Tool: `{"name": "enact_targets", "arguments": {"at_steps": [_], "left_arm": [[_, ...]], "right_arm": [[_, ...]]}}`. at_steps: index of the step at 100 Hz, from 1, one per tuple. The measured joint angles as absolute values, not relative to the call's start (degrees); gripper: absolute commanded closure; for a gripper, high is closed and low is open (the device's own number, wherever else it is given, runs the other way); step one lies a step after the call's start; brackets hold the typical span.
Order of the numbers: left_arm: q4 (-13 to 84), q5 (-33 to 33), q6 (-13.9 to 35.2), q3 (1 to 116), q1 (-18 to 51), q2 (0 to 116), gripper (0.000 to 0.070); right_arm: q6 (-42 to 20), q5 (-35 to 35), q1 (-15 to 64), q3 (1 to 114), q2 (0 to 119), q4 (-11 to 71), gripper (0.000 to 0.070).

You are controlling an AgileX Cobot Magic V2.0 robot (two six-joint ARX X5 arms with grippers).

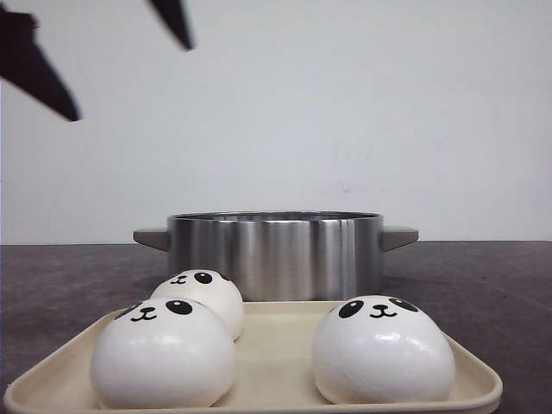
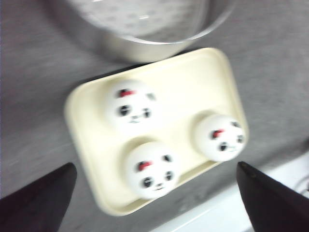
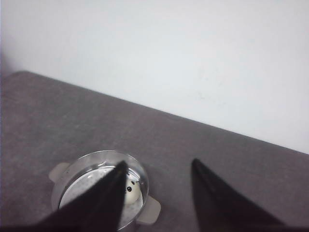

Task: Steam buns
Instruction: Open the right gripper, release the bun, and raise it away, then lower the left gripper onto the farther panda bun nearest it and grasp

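Note:
Three white panda-faced buns [image 1: 164, 354] [image 1: 203, 293] [image 1: 382, 349] sit on a cream tray [image 1: 276, 345] in front of the steel pot [image 1: 276, 254]. My left gripper [image 1: 133, 83] hangs open high above the tray's left side, holding nothing. From the left wrist view the same buns [image 2: 132, 105] [image 2: 151, 169] [image 2: 220, 137] lie far below the open left gripper [image 2: 155, 165]. My right gripper [image 3: 159, 162] is open and empty, high over the pot [image 3: 77, 179]. One bun [image 3: 131, 189] lies inside that pot, partly hidden by a finger.
The pot has two grey side handles [image 1: 398, 235] and stands right behind the tray on the dark grey table [image 1: 483, 293]. A white wall [image 1: 345, 112] is behind. A white strip [image 2: 217, 212] runs along the table's near edge.

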State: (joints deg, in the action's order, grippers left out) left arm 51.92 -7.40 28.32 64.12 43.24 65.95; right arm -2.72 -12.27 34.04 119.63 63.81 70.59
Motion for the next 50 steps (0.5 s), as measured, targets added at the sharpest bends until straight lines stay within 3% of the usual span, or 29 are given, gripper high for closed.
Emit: {"name": "enact_targets", "arguments": {"at_steps": [19, 50], "left_arm": [[50.5, -0.5, 32.6, 61.8, 47.5, 67.1, 0.0027], [47.0, -0.1, 33.4, 61.8, 47.5, 79.7, 0.0027]], "right_arm": [[-2.0, -12.3, 34.0, 119.6, 57.4, 72.1, 0.0650], [-1.8, -12.3, 34.1, 119.7, 53.7, 76.6, 0.0649]]}}
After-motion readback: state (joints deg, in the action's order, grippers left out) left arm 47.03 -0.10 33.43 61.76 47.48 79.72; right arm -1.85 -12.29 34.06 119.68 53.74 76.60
